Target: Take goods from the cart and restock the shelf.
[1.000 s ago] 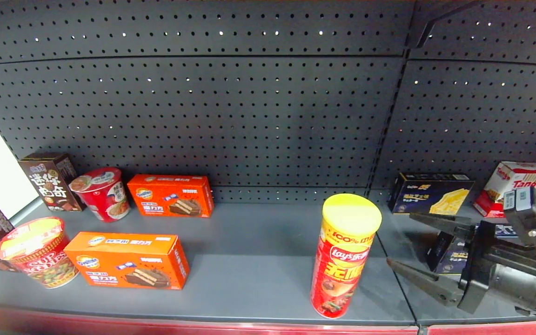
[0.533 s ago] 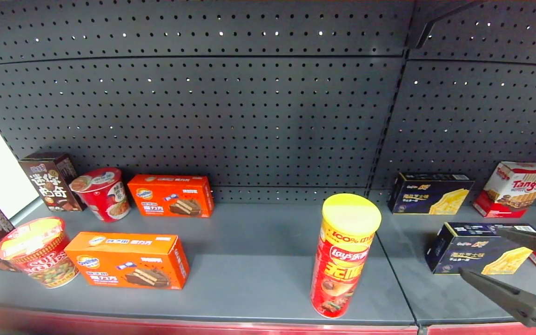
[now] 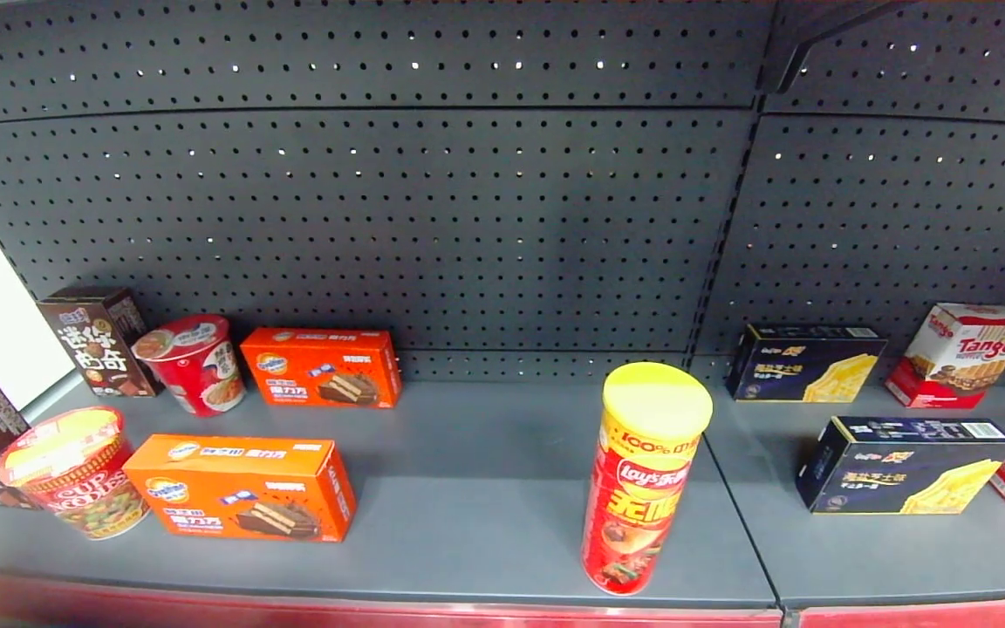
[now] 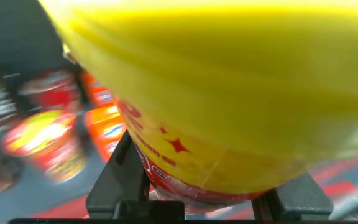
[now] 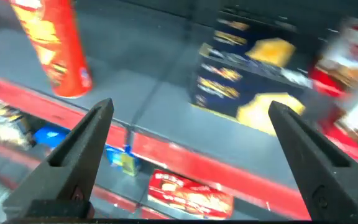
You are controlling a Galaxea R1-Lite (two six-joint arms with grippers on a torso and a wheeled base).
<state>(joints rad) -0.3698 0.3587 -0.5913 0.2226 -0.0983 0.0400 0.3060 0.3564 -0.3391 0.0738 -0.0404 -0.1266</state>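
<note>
Backing the grey shelf stands dark pegboard; left claw clamps a yellow-lidded can, right claw gapes apart.

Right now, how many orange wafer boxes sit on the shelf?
2. The back orange box lies by the pegboard wall, beside the red cup; the front orange box lies near the shelf edge. None looks hidden.

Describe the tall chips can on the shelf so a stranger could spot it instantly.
On the dark pegboard shelf, look near the front edge, just left of the seam between the two boards. The chips can stands there, the only tall upright tube, red with a yellow lid, among flat boxes and squat cups.
</note>
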